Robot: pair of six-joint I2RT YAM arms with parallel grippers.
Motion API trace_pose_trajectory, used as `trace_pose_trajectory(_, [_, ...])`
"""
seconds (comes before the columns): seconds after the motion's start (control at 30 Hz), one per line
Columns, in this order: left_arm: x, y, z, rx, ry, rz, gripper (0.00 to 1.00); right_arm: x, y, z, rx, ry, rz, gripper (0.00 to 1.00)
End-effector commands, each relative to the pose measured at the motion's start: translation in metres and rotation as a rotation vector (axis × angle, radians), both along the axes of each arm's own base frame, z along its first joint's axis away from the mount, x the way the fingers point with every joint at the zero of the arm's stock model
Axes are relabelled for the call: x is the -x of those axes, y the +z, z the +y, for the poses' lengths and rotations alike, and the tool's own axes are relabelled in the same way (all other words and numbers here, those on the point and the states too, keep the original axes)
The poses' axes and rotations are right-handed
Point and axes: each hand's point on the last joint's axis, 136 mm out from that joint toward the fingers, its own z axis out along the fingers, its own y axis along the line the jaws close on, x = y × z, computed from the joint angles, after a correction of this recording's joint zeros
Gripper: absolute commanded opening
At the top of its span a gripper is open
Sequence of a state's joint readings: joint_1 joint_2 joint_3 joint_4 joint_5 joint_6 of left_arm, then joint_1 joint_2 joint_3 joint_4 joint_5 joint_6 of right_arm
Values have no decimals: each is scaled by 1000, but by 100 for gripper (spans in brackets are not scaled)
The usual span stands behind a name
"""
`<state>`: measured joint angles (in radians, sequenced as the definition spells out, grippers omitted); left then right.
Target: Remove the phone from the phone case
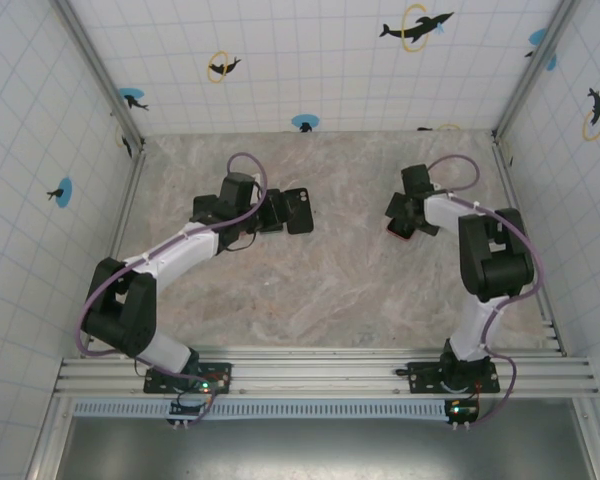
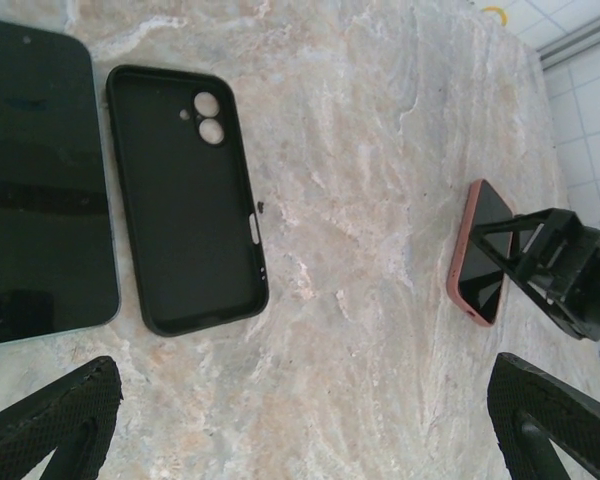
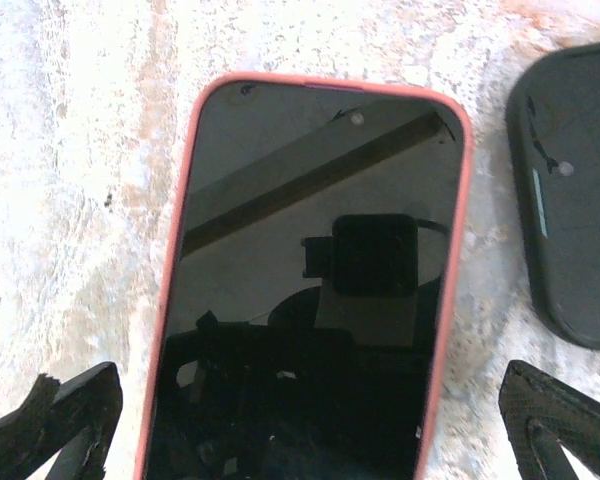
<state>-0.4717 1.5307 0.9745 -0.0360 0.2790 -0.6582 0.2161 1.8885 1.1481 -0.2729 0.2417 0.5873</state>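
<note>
On the marbled worktop (image 1: 330, 290), seen from above, a black case (image 1: 300, 210) lies at about 11 o'clock from the centre. A bare phone (image 1: 276, 213) lies just beside it on the 9 o'clock side. In the left wrist view the bare phone (image 2: 35, 170) lies screen up at 9 o'clock. The black case (image 2: 185, 200) lies open side up next to it, its camera cut-outs showing, with a narrow strip of worktop between the two.

The left end effector (image 2: 300, 410) hangs over them with its fingers (image 2: 55, 425) spread wide and nothing between them.

At about 2 o'clock from the centre lies a pink-cased phone (image 1: 400, 229), its screen up and the pink rim wrapped around its edges. In the left wrist view it appears at 3 o'clock (image 2: 480, 250), well apart from the black case.

The right end effector (image 3: 310, 405) is over this phone with its fingers (image 3: 65, 415) spread wide, one on either side of the phone's lower half. They do not touch the pink rim.

In the right wrist view a dark, round-cornered item (image 3: 575, 190) sits at 3 o'clock, apart from the pink-cased phone (image 3: 310, 290); what it is cannot be told
</note>
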Motion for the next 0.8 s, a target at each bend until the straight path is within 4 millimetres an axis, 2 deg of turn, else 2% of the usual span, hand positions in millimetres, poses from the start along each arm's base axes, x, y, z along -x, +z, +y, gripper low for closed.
trace_pose_trajectory(0.0, [-8, 11, -5, 17, -5, -26, 96, -8, -1, -4, 26, -26, 17, 100])
trace_pose_trajectory(0.27, [-7, 8, -4, 12, -1, -20, 96, -9, -12, -7, 50, -45, 61, 94])
trace_pose_trajectory(0.77, [-7, 5, -9, 27, -19, -19, 97, 13, -34, -3, 51, -12, 230, 91])
